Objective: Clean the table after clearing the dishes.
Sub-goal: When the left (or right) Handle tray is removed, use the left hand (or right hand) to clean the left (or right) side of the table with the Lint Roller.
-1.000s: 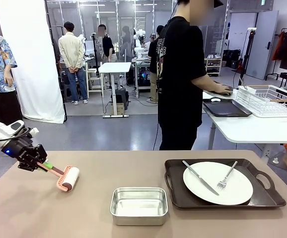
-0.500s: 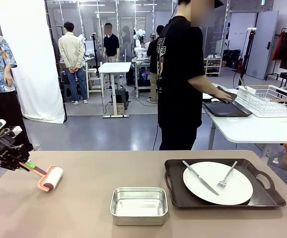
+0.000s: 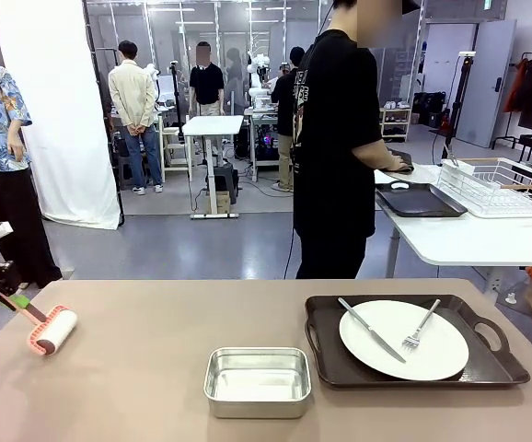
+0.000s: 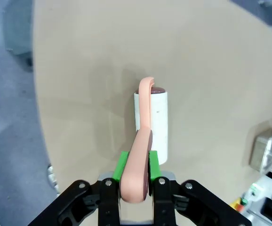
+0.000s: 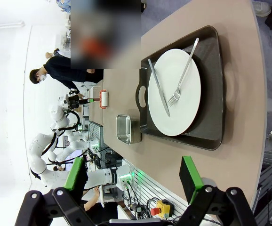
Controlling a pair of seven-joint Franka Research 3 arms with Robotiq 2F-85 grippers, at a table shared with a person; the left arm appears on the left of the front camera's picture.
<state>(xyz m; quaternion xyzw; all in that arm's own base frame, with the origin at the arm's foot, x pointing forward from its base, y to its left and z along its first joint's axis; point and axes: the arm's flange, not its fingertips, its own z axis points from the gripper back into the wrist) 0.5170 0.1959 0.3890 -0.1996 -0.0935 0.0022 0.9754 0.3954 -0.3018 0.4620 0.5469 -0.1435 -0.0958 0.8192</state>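
Note:
On the tan table [image 3: 156,387], a white plate [image 3: 404,339] with knife and fork lies on a dark tray [image 3: 487,366] at the right. My left gripper [image 3: 4,293] is at the table's left edge, shut on the pink handle of a white lint roller [image 3: 54,331] whose roll rests on the tabletop. In the left wrist view the gripper [image 4: 137,175] clamps that handle, and the roller [image 4: 151,117] lies on the table [image 4: 79,70]. My right gripper [image 5: 133,160] is open and holds nothing, looking over the tray [image 5: 216,80] and plate [image 5: 176,92].
A small steel pan [image 3: 258,380] sits near the table's front middle. A person in black stands at the far side, a hand on a dark cloth behind a dark tray [image 3: 420,200] on a white table [image 3: 468,241] beside a wire dish rack [image 3: 505,187]. Other people stand farther back.
My left gripper has pulled the roller leftward across the table to its left edge. The person's hand has shifted behind the tray on the white table.

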